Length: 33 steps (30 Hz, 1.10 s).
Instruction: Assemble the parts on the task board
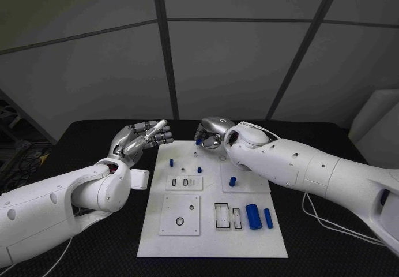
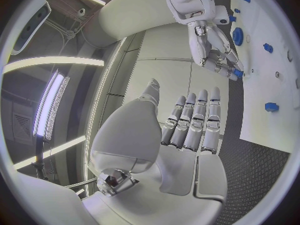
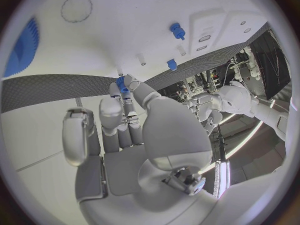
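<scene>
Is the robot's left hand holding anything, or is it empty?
Empty. The left hand is raised beside the task board with its fingers straight and apart, nothing in the palm.

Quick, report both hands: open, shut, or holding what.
Left hand: open, fingers straight, holding nothing.
Right hand: pinching a small blue part at its fingertips, over the far end of the task board.

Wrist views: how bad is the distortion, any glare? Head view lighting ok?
Left wrist view: strong fisheye, wall seams bow, bright light strips glare beside the open left hand. Right wrist view: the board edge curves, the far blue disc smears at the rim; the right hand pinches a small blue part. Head view: dim, even, the board readable.
</scene>
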Available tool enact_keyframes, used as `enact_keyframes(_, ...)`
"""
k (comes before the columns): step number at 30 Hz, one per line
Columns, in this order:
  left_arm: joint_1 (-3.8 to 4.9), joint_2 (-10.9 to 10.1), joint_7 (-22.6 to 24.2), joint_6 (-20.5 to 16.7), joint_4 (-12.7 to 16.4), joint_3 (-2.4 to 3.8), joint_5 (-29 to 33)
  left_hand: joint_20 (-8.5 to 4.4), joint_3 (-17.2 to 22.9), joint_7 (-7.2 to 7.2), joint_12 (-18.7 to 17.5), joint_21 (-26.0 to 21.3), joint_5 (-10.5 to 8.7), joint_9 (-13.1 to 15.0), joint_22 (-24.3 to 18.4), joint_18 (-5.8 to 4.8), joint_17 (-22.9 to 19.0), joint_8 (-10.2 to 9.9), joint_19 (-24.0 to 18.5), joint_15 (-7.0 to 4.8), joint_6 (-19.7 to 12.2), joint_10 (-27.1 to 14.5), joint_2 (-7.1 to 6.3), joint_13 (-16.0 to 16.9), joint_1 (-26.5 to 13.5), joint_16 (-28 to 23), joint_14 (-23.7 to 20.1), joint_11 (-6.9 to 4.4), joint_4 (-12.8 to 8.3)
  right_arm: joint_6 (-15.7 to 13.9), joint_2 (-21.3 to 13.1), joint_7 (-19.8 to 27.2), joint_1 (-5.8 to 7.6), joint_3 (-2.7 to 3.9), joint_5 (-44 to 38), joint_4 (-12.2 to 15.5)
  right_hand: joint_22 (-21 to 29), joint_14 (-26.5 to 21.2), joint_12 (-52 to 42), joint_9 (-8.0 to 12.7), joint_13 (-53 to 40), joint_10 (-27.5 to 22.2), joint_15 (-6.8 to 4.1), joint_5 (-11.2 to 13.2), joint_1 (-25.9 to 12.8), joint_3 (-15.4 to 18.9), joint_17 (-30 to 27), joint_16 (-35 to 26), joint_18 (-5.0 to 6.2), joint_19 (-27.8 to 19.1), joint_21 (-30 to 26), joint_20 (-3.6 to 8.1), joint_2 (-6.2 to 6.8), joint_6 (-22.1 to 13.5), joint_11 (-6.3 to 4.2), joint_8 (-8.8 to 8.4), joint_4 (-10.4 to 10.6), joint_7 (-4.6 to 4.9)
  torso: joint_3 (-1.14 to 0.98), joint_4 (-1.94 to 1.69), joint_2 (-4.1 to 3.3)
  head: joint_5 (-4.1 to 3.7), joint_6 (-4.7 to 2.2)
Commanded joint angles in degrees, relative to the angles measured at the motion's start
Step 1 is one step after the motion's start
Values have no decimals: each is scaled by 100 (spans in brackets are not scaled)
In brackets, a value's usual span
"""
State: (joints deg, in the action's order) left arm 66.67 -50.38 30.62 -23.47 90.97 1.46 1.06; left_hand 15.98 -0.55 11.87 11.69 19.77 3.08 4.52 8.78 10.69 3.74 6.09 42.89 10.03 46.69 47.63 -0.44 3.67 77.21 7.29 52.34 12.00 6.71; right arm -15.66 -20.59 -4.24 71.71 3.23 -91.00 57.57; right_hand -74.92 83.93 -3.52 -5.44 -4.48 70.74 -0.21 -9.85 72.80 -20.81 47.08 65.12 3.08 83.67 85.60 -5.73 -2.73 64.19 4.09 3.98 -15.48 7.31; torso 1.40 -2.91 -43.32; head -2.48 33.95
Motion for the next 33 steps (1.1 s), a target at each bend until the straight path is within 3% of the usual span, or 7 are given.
enact_keyframes(1, 25, 9, 28, 79, 13, 12, -42, -1, 1, 256, -25, 32, 24, -5, -9, -45, -6, -30, 26, 17, 46, 23, 64, -5, 7, -25, -4, 10, -39, 60, 65, 105, 16, 3, 15, -97, -482, 11, 12, -3, -9, -7, -33, 17, -40, -31, 5, 37, -95, 29, 15, -1, -1, 4, -10, -12, -14, 28, 3, 4, -14, 8, -6)
enact_keyframes(22, 74, 19, 15, 90, -14, 17, -42, -1, 2, 259, -29, 32, 26, -6, -11, -45, -6, -34, 26, 17, 46, 23, 69, -5, 11, -30, -3, 12, -46, 295, 130, -188, 15, 2, -204, -188, -483, 3, 11, -3, -4, -32, -31, 25, -54, -67, 1, 44, -95, 27, 16, -6, 29, -13, -5, -23, -19, 31, -5, 17, -34, 50, 26)
enact_keyframes(33, 77, 17, 13, 91, -30, 17, -42, -1, 2, 259, -29, 32, 26, -6, -11, -45, -6, -34, 26, 17, 46, 23, 69, -5, 11, -30, -3, 12, -46, 373, 107, -221, 15, 2, -237, -174, -492, 3, 10, -4, -3, -36, -31, 25, -55, -74, 13, 53, -97, 32, 19, -6, 37, -15, -5, -23, -22, 30, 1, 4, -43, 39, 26)
